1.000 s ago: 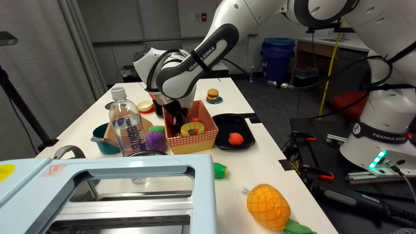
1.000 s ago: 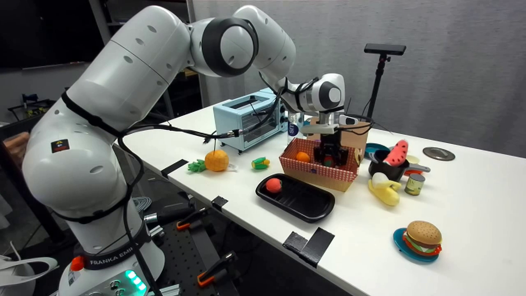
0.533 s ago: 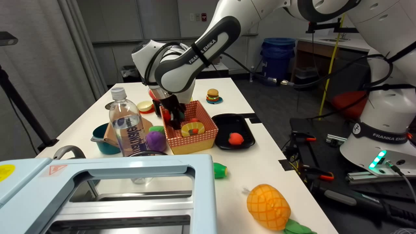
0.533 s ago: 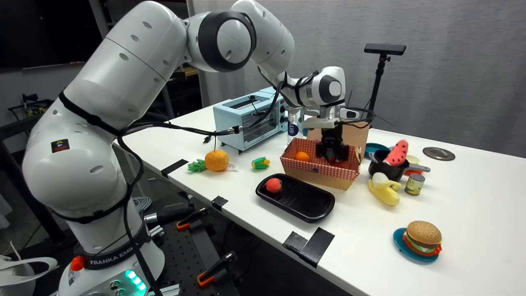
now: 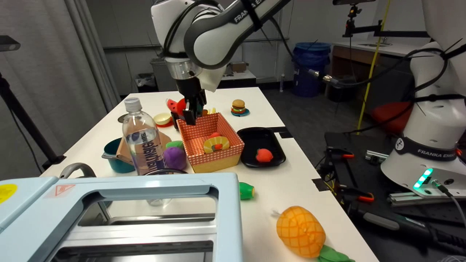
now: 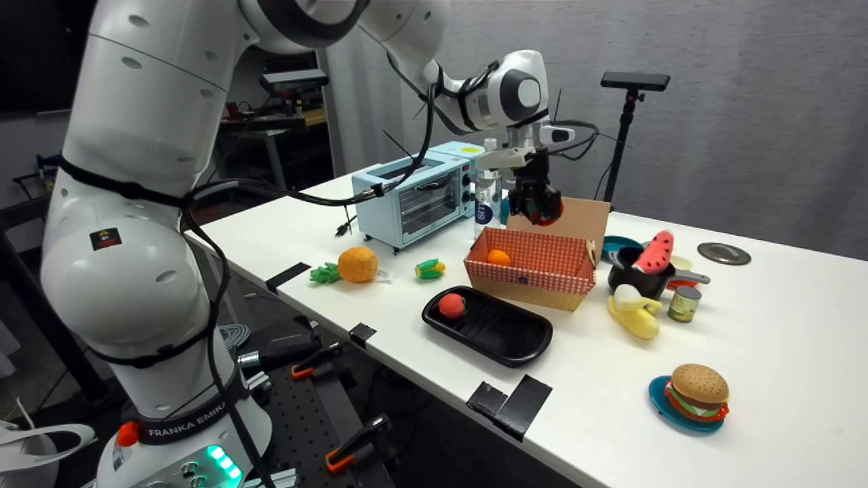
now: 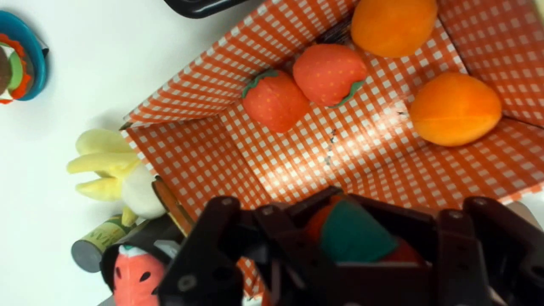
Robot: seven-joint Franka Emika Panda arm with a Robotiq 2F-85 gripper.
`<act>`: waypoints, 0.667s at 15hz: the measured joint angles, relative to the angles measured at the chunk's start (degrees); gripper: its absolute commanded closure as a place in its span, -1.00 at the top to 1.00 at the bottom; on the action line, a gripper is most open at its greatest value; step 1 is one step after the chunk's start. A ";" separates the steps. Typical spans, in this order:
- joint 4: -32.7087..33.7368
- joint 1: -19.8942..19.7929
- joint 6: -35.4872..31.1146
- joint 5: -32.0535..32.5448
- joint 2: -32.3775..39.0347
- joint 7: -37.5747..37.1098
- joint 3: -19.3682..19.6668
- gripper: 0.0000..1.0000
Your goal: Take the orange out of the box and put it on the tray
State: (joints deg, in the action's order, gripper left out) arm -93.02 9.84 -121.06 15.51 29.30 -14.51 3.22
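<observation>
At left in an exterior view, the black tray (image 6: 512, 335) carries 1 small red fruit (image 6: 451, 306) at its left end. Just beyond it stands the box (image 6: 525, 292), lined in red-and-white check, with the orange (image 6: 498, 258) inside towards the left end; the wrist view adds another orange-coloured fruit (image 7: 394, 27) near it and 2 strawberries (image 7: 276, 102). Which of the 2 orange-coloured fruits is meant I cannot tell. Farther right, above the box, the pincer (image 6: 538, 207) grips a red-and-green fruit (image 7: 357, 238), its jaws narrowed onto it.

As I judge it, the orange's own pick is not yet made; what is in hand looks like a clearing step or a wrong choice. The next move calls for setting that fruit down away from the orange, spreading the pincer, lowering it around the orange, then carrying the orange over the wall beside the tray.

The white worktop (image 6: 780, 325) has dark tape patches (image 6: 525, 407) along its near edge. From the left it bears a toy pineapple (image 6: 357, 264), a pale blue toaster oven (image 6: 417, 200), a corn cob (image 6: 428, 270), a water bottle (image 6: 487, 203), a tan board (image 6: 588, 224), a black pot (image 6: 622, 274) with a watermelon slice (image 6: 655, 254), a peeled banana (image 6: 636, 320), a can (image 6: 685, 303), a lid (image 6: 724, 253) and a burger (image 6: 698, 386) on a teal plate (image 6: 658, 401).

In the room, from the left, come a desk (image 6: 271, 125), a black stand (image 6: 622, 135) and a grey curtain (image 6: 759, 142); an exterior view adds a blue bin (image 5: 311, 69).
</observation>
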 measured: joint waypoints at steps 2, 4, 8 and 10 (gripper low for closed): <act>-5.12 0.29 -2.07 0.06 -5.33 -1.84 0.00 -1.00; -10.19 0.36 -3.60 0.07 -10.64 -3.26 -0.10 -1.00; -20.86 0.33 -3.92 0.07 -21.26 -5.04 -0.84 -1.00; -26.05 0.11 -3.82 0.07 -25.84 -5.86 -1.40 -1.00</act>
State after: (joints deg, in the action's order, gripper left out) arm -119.08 9.95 -124.89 15.58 3.46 -20.37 1.82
